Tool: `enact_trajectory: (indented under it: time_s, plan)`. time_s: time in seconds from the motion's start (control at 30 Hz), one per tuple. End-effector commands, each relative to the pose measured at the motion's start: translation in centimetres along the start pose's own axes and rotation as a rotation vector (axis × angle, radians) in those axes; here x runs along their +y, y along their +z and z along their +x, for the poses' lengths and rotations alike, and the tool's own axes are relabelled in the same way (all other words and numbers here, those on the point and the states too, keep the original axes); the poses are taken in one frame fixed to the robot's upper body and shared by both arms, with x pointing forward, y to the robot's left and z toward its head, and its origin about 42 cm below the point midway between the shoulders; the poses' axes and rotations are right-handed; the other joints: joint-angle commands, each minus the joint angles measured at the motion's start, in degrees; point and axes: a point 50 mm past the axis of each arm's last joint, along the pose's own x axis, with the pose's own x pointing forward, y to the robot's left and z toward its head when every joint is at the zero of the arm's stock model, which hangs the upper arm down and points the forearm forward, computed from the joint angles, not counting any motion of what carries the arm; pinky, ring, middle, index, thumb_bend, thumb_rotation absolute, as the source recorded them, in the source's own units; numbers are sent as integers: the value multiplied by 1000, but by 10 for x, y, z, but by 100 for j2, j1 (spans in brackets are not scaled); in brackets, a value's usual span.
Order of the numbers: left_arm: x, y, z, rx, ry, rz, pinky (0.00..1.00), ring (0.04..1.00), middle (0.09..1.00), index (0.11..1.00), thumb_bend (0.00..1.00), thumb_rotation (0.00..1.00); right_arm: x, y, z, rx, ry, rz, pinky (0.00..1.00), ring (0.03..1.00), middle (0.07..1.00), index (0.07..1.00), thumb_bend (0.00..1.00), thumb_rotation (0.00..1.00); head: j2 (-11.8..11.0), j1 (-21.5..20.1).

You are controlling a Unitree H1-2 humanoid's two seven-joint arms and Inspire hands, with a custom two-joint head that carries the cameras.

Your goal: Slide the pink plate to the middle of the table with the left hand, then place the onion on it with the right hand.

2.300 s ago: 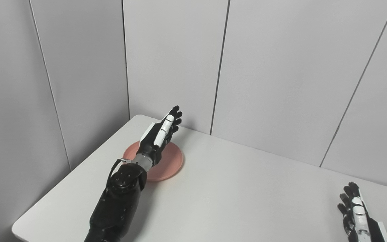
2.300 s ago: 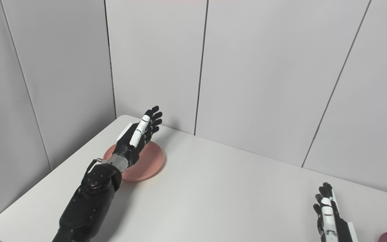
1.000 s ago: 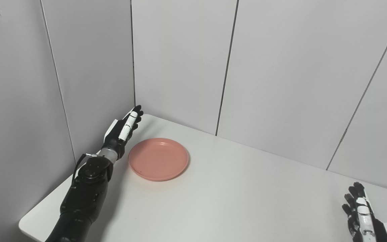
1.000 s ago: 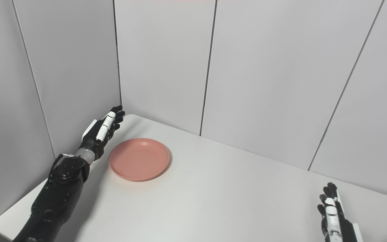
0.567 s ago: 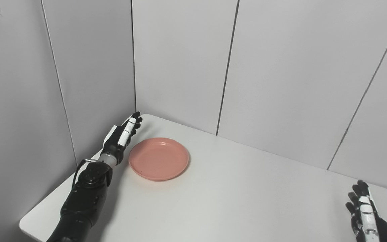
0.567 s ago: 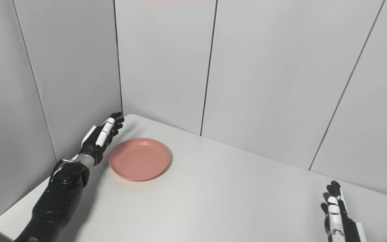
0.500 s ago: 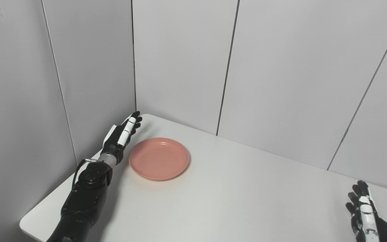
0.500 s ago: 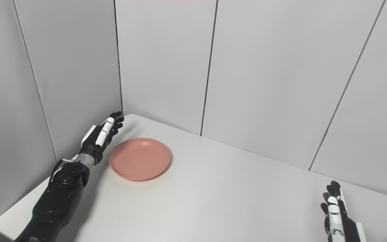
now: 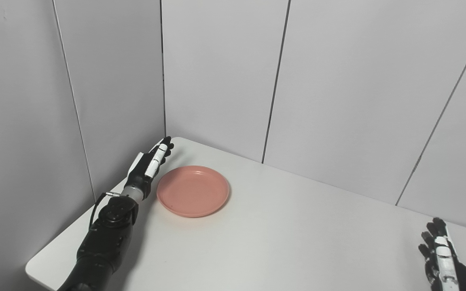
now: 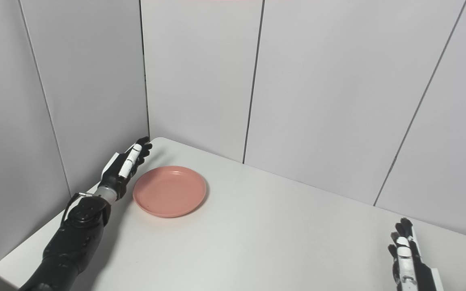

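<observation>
White table (image 9: 281,238), left of frame: open left hand (image 9: 148,165) beside pink plate (image 9: 193,190) might overshoot; right hand (image 9: 443,258) spread, empty.

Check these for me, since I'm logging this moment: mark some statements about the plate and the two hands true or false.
1. The pink plate is empty. True.
2. The left hand is pressing down on the plate's middle. False: it is beside the plate's left rim, fingers straight.
3. The right hand holds the onion. False: it is open at the lower right, holding nothing.
4. The plate sits near the table's far left corner. True.
</observation>
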Motion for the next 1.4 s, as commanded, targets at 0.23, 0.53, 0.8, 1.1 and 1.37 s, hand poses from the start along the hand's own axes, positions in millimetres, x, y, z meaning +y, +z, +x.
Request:
enact_trajectory:
  time_s: [0.23,0.53,0.8,1.1,1.37]
  plan:
    - [9,18,9,-89,14,24,994,951,936,910,617,1000,3,23,7,-56,5,10,1000,1000,1000,1000,61,1000,26,4]
    - [9,11,6,-68,24,14,976,943,933,903,605,1000,5,25,6,-59,-2,19,1000,1000,1000,1000,50,1000,41,-7]
    - [6,7,2,-65,2,7,986,949,932,917,593,1000,5,26,5,-57,-1,22,1000,1000,1000,1000,58,1000,86,-24]
    - [-3,8,-1,-60,-20,-12,990,948,936,929,594,1000,5,28,4,-58,-2,29,1000,1000,1000,1000,53,1000,123,-27]
    - [-9,5,-3,-56,-31,-58,958,941,935,922,557,1000,6,29,4,-56,-2,25,1000,1000,1000,1000,54,1000,131,-38]
